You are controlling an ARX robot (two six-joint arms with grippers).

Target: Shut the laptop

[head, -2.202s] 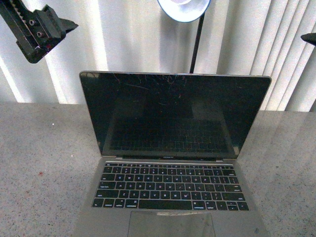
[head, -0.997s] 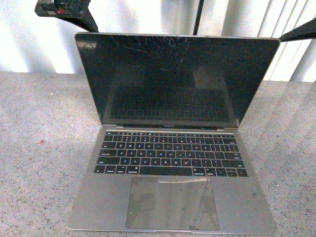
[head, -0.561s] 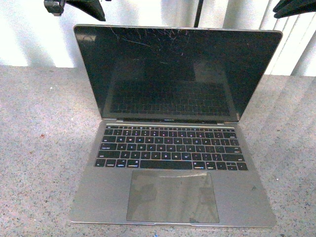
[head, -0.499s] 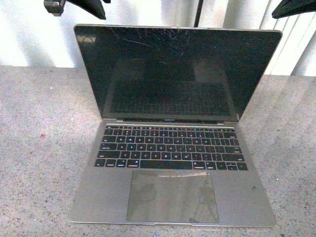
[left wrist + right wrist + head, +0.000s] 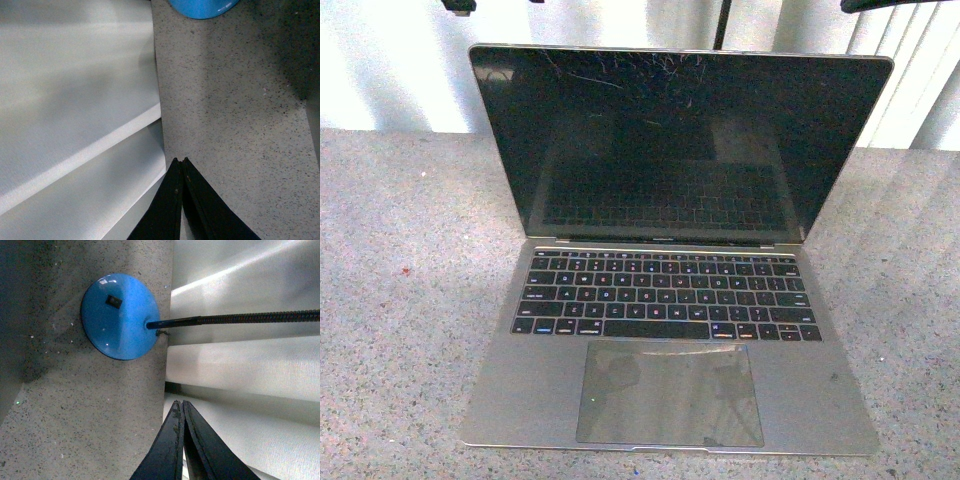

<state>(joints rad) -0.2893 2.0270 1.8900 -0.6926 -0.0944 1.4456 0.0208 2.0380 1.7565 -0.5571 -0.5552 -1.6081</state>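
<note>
Left gripper (image 5: 180, 161) and right gripper (image 5: 179, 402), both pinched closed, empty, hang behind the laptop (image 5: 670, 300); uneven pushing could skid it forward.

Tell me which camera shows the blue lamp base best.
The right wrist view: the whole round lamp base shows there on the speckled table. The left wrist view catches only a sliver of its rim. The front view shows none of it, only the lamp's stem above the laptop.
</note>
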